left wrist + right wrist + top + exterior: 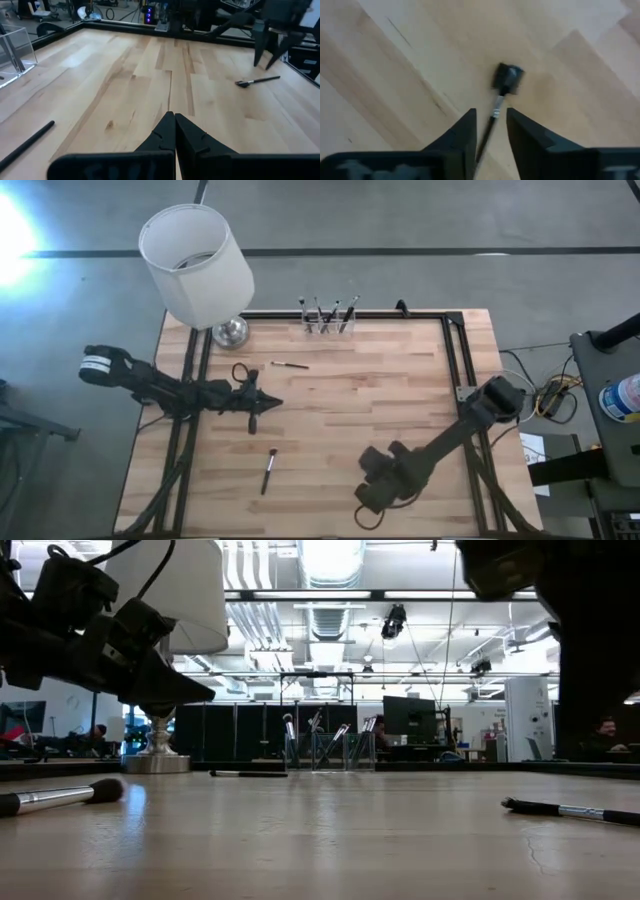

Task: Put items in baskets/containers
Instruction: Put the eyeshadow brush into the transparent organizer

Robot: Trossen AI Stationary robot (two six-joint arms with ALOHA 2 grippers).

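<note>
Brushes and their clear holder share a wooden table (400, 400) with a white-shaded lamp (195, 265), which stands at the 11 o'clock corner.

The left arm reaches in from 9 o'clock. The left gripper (276, 404) hangs near the table's middle, pointing toward 3 o'clock, its fingers pressed together on nothing.

The right arm comes in from 3 o'clock and bends down toward 5 o'clock. There the right gripper (491, 117) points at the wood with its fingers parted, gripping nothing.

The holder (328, 323) sits at the 12 o'clock edge. A few brushes stand in it, handles down, leaning slightly. Which compartment each one occupies is too small to tell.

Three brushes lie loose on the table:
- **Near 6 o'clock:** this brush (268, 471) has its long axis running roughly 12 to 6, with the bristle head at the 12 o'clock end. The low view cuts off its handle.
- **Between the holder and the left gripper:** this thinner brush (290, 365) lies roughly 9 to 3. Its bristle head is at the 9 o'clock end.
- **Under the right gripper:** this third brush (507, 80) is hidden from above. In the right wrist view its dark head lies ahead of the fingertips and its handle runs back through the gap between them. Whether they touch it is unclear.
</note>
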